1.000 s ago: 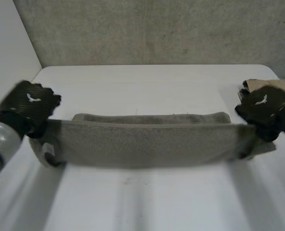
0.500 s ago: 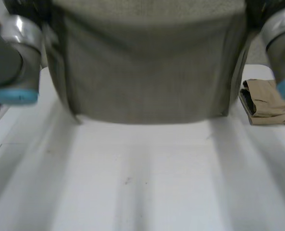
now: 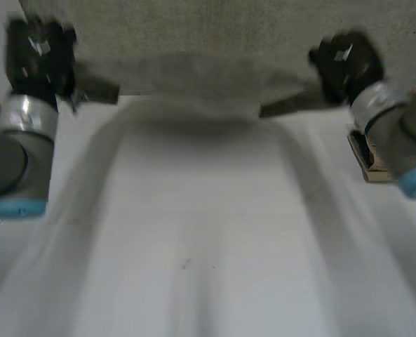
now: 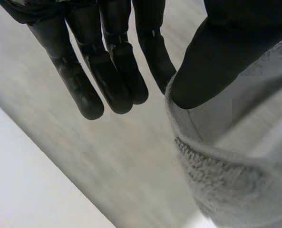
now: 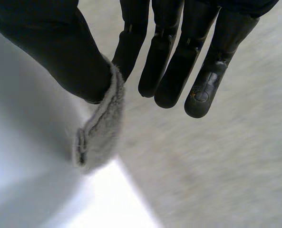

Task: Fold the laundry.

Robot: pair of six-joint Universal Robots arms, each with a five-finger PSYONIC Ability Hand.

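A grey towel [image 3: 193, 70] hangs stretched between my two hands above the far part of the white table [image 3: 193, 246]. In the head view my left hand [image 3: 36, 53] holds its left end and my right hand [image 3: 344, 63] its right end. The left wrist view shows the left hand [image 4: 226, 47] pinching a towel [image 4: 217, 161] corner between thumb and fingers. My right hand [image 5: 50, 52] in its wrist view pinches the towel's [image 5: 100, 128] hemmed edge the same way. The towel's middle sags slightly.
A folded tan cloth [image 3: 365, 158] lies at the table's right edge, partly behind my right arm. A grey wall [image 3: 215, 28] stands behind the table.
Both hands have swung the towel from close in front of the camera out towards the far side of the table. It now hangs stretched between them there.
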